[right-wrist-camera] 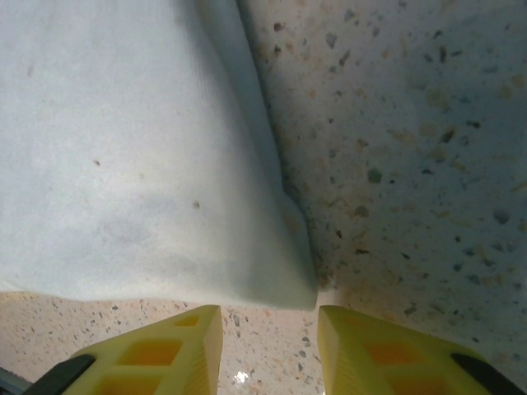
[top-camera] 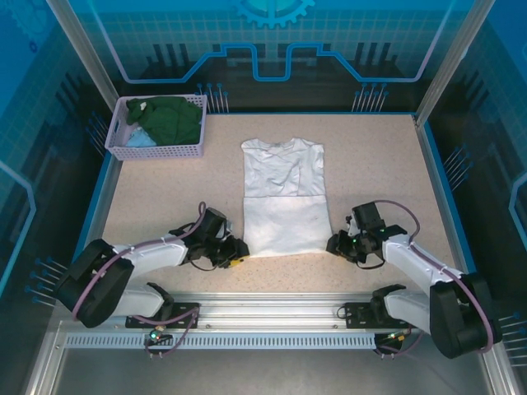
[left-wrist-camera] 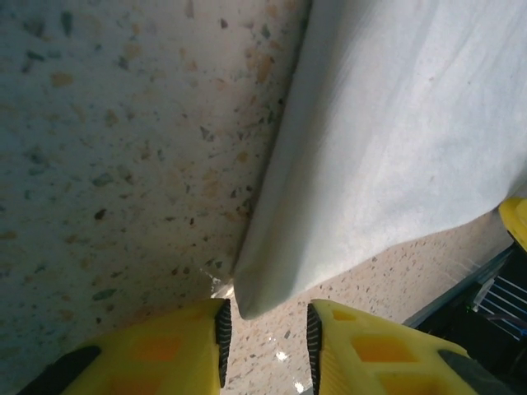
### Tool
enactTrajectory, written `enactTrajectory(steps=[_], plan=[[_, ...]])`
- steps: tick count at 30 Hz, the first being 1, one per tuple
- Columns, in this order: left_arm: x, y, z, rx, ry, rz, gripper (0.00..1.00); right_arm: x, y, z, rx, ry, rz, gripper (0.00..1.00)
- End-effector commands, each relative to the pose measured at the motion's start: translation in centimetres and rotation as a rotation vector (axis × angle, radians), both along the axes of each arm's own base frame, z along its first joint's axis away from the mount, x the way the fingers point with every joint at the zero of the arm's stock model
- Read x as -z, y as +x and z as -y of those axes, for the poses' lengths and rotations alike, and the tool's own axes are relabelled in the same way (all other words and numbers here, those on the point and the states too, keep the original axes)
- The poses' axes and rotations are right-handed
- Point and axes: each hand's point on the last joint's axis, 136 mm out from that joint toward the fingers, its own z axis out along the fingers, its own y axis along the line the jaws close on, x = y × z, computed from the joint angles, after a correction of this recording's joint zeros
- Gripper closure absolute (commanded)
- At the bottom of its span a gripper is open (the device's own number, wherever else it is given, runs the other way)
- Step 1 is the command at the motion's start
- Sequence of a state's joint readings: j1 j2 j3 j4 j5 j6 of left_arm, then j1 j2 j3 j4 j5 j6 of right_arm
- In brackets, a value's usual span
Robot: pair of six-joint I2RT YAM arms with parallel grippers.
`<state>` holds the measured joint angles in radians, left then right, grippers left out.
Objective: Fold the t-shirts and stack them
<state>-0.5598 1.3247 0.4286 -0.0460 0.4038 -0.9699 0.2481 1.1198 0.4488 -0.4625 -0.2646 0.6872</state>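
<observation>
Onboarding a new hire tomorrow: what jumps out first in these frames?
A white t-shirt, sides folded in, lies flat in the middle. The left pincer and right pincer sit at its two near corners, fingers apart, cloth not yet between them. Back left, a lavender basket holds a dark green shirt.

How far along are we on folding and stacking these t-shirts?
Done: the white t-shirt lies flat mid-table, and its sleeves appear folded in. In hand: the left gripper and right gripper sit at its near corners, jaws apart, nothing gripped yet. Left: fold it up, then do the dark green shirt and light blue shirt in the basket; nothing is stacked yet.
</observation>
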Motion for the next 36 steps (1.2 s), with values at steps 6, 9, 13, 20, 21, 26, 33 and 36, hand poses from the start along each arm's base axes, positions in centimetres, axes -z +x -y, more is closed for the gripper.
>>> enactTrajectory(steps=[6, 9, 13, 20, 21, 26, 33, 36], plan=[[0.9, 1.2, -0.2, -0.024, 0.050, 0.023, 0.78, -0.1, 1.0, -0.3, -0.015, -0.024, -0.006, 0.69], [0.9, 1.6, -0.2, -0.032, 0.060, 0.028, 0.82, 0.3, 1.0, 0.0, -0.006, -0.049, -0.031, 0.72], [0.7, 2.1, -0.3, -0.030, 0.082, 0.045, 0.85, 0.4, 0.7, 0.4, 0.001, -0.076, -0.056, 0.68], [0.4, 2.5, -0.2, -0.015, 0.095, 0.058, 0.85, -0.1, 0.3, 1.1, -0.007, -0.115, -0.050, 0.58], [0.4, 2.5, -0.2, -0.015, 0.097, 0.057, 0.85, 0.0, 0.4, 0.8, -0.014, -0.099, -0.050, 0.60], [0.5, 2.7, -0.1, -0.005, 0.106, 0.059, 0.92, 0.6, 0.9, -0.4, -0.042, -0.084, -0.071, 0.70], [0.4, 2.0, -0.9, 0.012, 0.141, 0.060, 1.00, 1.2, 0.6, -0.5, -0.060, -0.101, -0.088, 0.98], [0.3, 0.9, -1.5, 0.040, 0.161, 0.042, 1.00, 1.3, -0.6, -0.1, -0.078, -0.128, -0.112, 1.00]])
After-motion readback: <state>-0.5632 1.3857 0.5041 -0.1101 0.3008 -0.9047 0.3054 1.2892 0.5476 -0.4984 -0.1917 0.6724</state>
